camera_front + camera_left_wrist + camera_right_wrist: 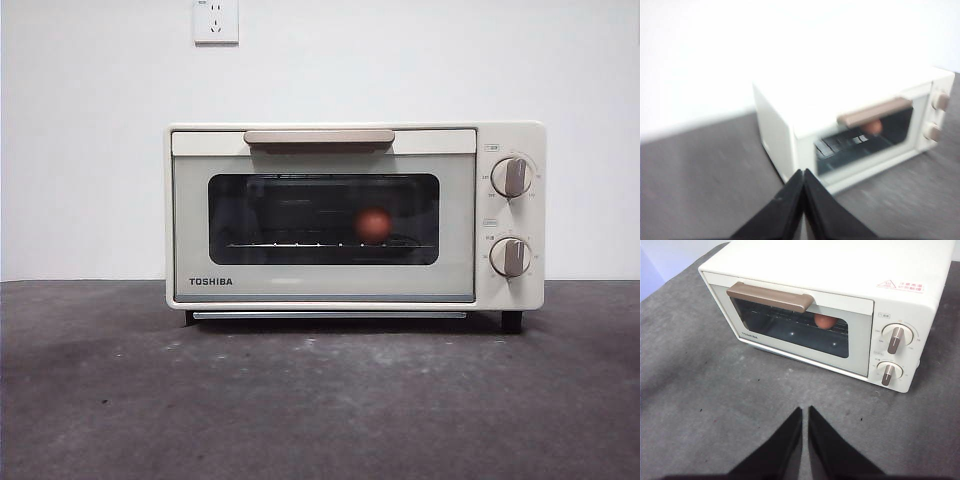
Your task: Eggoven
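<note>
Closed and empty: left gripper (803, 176), black jaws pressed tip to tip, held above the dark grey table (100, 400) off the oven's left front corner, well apart from it. Blurred in that wrist view, so little more to tell.

Centred on the table against a white wall (80, 150): cream Toshiba oven (355, 215), door shut, standing on short dark feet. Along the top of the door, a beige handle (319, 137). Below it, a dark glass window (323, 219) with the wire rack visible behind it. At the door's lower left, the TOSHIBA name in dark letters.

Inside, behind the glass, right of the window's middle: reddish-brown egg (375, 224), resting on the rack. Seen again through the glass in the right wrist view (825, 321), just under the right end of the handle.

On the oven's right panel: upper knob (512, 177) and lower knob (511, 257), one above the other, both pointers roughly upright.

On the wall above the oven's left part: a white socket (215, 21).

Also closed and empty: right gripper (805, 412), jaws nearly touching with only a thin slit between the tips, hovering over bare table in front of the oven door, well apart from it.
</note>
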